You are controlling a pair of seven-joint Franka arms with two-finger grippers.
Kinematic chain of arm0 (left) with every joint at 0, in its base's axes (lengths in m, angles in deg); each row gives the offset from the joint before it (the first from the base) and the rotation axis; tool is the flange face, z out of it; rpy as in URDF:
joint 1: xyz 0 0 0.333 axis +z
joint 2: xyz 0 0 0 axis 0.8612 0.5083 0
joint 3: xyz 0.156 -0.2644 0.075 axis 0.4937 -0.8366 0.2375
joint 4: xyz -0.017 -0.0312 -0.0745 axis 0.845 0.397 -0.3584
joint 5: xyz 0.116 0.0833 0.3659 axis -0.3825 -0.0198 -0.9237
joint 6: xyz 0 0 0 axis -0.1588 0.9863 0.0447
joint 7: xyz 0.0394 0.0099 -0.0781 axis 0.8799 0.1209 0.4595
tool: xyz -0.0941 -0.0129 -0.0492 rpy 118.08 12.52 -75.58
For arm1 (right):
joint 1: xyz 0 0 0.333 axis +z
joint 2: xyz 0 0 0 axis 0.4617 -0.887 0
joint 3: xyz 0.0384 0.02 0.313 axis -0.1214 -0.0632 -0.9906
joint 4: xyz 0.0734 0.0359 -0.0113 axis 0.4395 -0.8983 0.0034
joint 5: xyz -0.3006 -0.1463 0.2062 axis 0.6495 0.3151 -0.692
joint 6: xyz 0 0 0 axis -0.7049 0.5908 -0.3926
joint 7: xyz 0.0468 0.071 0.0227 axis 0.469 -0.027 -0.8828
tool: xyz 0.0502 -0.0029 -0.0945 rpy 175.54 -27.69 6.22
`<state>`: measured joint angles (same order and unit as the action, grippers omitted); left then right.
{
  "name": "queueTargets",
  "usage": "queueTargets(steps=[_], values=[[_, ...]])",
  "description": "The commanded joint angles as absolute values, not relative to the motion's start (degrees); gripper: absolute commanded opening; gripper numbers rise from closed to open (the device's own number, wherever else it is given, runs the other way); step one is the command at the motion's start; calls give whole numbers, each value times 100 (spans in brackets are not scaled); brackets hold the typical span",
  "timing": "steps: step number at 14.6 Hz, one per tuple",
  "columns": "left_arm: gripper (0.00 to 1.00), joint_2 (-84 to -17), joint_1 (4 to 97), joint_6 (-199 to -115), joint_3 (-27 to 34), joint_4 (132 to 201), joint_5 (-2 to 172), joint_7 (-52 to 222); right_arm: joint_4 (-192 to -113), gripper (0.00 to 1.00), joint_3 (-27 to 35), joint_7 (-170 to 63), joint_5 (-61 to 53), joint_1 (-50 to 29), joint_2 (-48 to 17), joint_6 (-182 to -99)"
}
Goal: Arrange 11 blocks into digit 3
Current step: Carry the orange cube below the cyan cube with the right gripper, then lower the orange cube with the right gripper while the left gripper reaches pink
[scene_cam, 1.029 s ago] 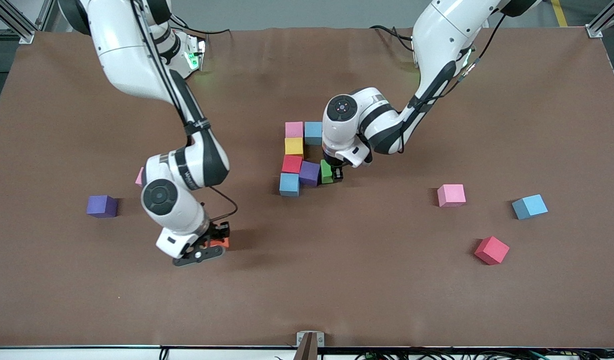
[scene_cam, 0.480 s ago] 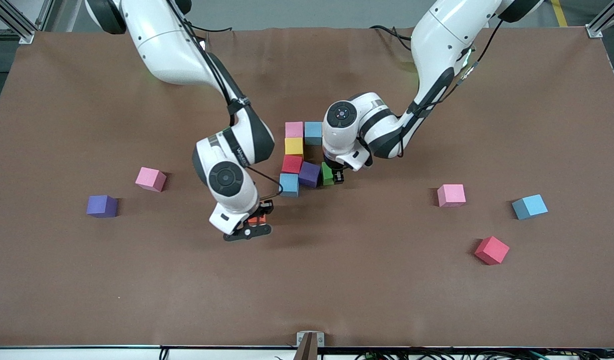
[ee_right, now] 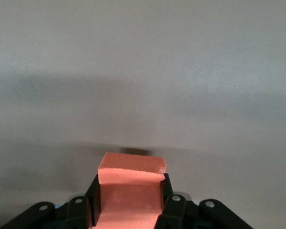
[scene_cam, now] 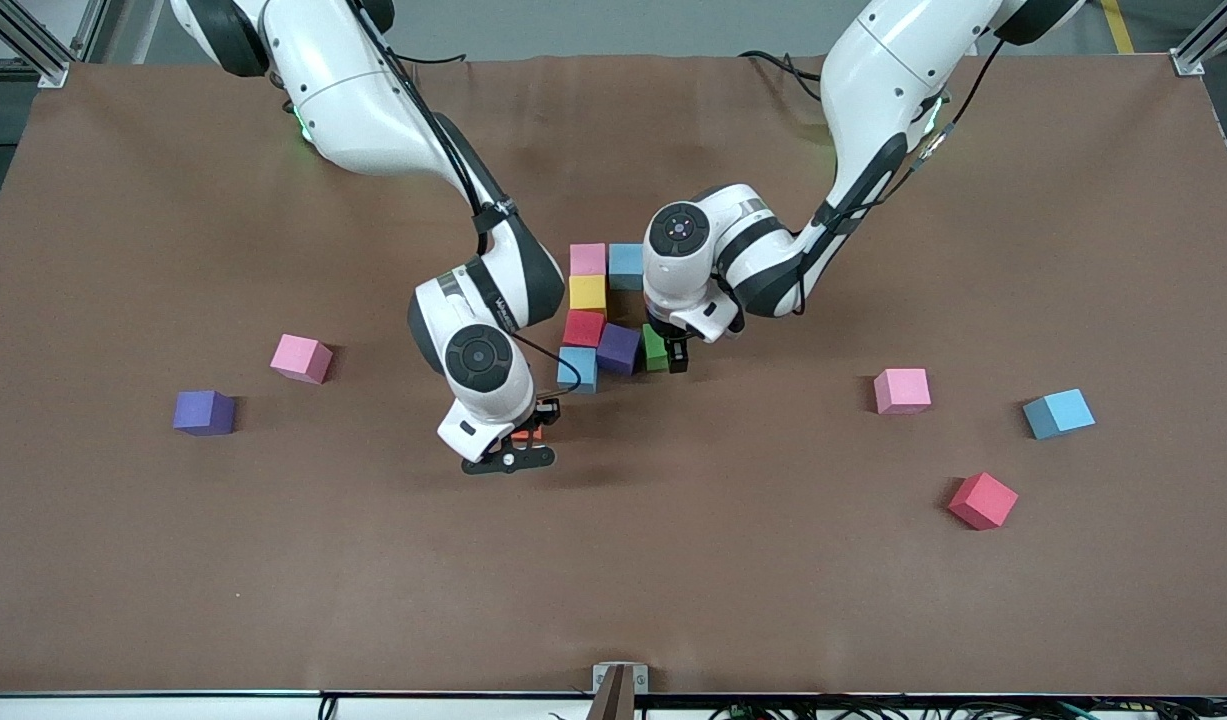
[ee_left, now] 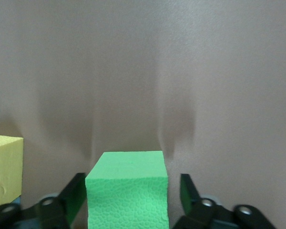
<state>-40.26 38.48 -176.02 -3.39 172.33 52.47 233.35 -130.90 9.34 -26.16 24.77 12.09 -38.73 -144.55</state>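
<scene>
Eight small matte foam cubes now sit in the cluster mid-table, the green cube just set beside the purple one, with the left gripper parted around it. The right gripper carries an orange cube pinched tight above the table, just nearer the front camera than the cluster. By my reckoning two more would remain among the loose cubes scattered toward both ends.

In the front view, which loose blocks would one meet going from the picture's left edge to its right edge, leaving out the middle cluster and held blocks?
Small matte purple cube → pink cube → second pink cube → red cube → blue cube.
</scene>
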Motion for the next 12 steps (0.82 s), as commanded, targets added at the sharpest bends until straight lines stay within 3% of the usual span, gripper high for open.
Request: queueTargets(steps=[1,6,12], values=[[100,-4268,3844,-17261,-340,17153,5090,23248,-12966,50,876,-2270,2309,1267,-4021,-14514],[100,-4813,3958,-16699,-375,17031,5160,22889,-12966,50,858,-1997,2160,1381,-4074,-14514],[100,-4858,4371,-15336,-384,15907,5195,20905,-12948,49,849,-1882,1958,1522,-4179,-14795]])
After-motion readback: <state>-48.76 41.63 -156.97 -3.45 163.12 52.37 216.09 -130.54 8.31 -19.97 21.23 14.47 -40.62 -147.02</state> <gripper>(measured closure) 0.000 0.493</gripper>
